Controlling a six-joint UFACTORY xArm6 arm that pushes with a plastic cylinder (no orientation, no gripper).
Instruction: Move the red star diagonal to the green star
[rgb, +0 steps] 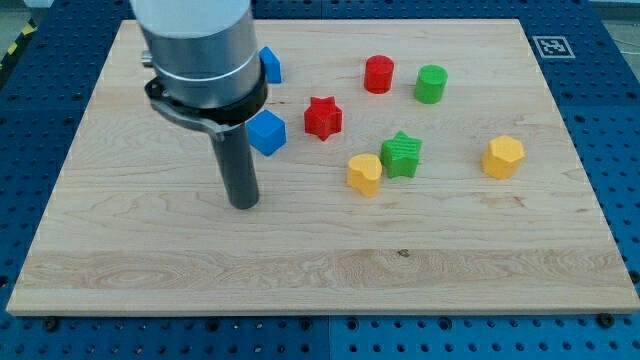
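Note:
The red star (323, 117) lies near the board's middle, up and to the left of the green star (402, 154). My tip (243, 203) rests on the board to the lower left of the red star, just below a blue cube (266, 132). A yellow block (365, 174) touches the green star's left side.
A second blue block (270, 65) is partly hidden behind the arm's housing (200, 50). A red cylinder (379, 74) and a green cylinder (431, 84) stand at the upper right. Another yellow block (503, 157) lies at the right. The wooden board (320, 270) sits on a blue perforated table.

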